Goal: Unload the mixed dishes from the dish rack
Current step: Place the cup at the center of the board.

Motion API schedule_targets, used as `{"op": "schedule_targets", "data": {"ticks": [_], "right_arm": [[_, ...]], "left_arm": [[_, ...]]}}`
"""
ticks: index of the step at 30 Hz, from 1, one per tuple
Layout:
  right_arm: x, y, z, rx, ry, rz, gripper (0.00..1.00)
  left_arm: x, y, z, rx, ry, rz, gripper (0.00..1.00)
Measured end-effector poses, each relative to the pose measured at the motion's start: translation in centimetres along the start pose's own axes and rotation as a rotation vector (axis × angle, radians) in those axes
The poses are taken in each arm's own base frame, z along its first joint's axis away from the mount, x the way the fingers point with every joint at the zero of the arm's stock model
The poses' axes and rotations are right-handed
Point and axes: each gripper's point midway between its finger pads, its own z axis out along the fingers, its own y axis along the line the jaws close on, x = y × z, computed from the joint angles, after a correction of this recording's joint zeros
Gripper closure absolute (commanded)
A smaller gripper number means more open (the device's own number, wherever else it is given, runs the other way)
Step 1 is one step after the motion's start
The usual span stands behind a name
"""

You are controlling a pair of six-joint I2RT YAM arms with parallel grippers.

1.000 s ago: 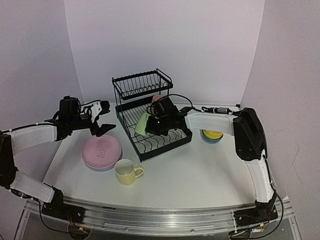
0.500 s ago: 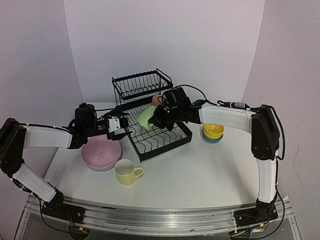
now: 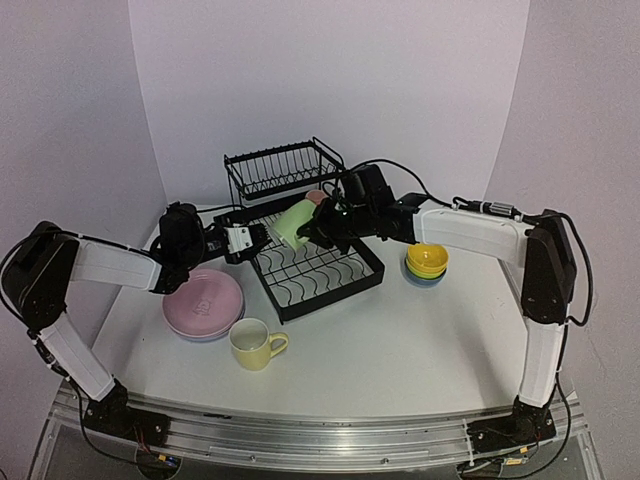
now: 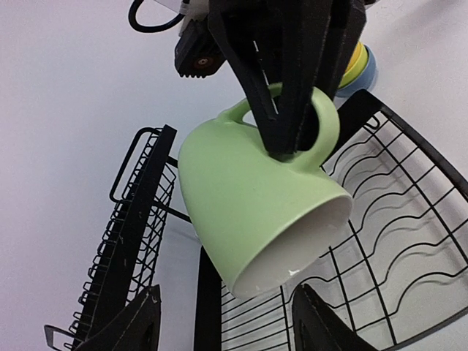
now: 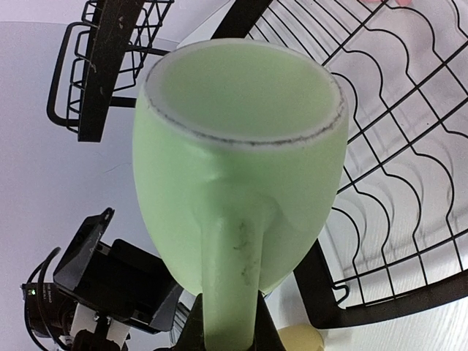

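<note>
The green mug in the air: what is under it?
Below the green mug lies the dish rack, its wire tray bare where visible except for a pink cup at the back. The patch the mug covers is hidden.

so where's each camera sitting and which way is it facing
top external: fixed above and behind the robot, looking down at the dish rack; both arms, left gripper and right gripper show.
left wrist: on the left arm, facing the light green mug held by its handle in the right gripper; own fingertips apart at the bottom.
right wrist: on the right arm, looking along the mug's handle toward the rack tray; own fingers barely show.
shared: both wrist views show mug and rack.
</note>
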Motion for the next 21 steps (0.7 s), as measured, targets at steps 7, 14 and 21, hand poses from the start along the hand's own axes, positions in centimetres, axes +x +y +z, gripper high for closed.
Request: {"op": "schedule_targets", "data": {"ticks": [7, 14, 21], "right_arm": [[0.4, 0.1, 0.0, -0.006, 0.017, -0.009, 1.0], [0.6, 0.6, -0.2, -0.016, 0.023, -0.029, 1.0], [0.3, 0.8, -0.3, -0.027, 0.014, -0.022, 1.0]], "left_arm": [[0.4, 0.9, 1.5, -0.033, -0.003, 0.048, 0.45], [0.7, 1.6, 2.3, -0.055, 0.0, 0.115, 0.63], [0.6, 1.5, 2.8, -0.055, -0.015, 0.134, 1.0]]}}
